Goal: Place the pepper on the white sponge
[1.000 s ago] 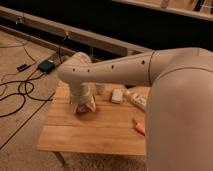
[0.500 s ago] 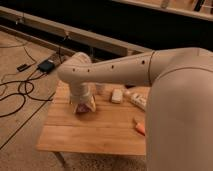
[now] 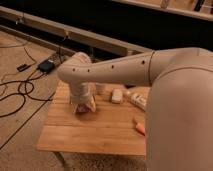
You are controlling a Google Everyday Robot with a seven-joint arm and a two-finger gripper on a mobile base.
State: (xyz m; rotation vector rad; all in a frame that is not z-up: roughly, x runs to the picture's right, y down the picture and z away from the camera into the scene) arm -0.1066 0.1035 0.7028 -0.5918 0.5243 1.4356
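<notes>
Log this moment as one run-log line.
gripper: open, low over table left side | pepper: on table, right, not held | white sponge: nothing on it

Cream dotted arm (image 3: 125, 70), tan pincer (image 3: 85, 106) tip

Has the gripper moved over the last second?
No. The gripper stays over the left side of the table, same gap to the white sponge.

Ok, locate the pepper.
In the camera view the pepper lies front right on the table, the white sponge farther back to its left; the gripper hangs at the table's left.
</notes>
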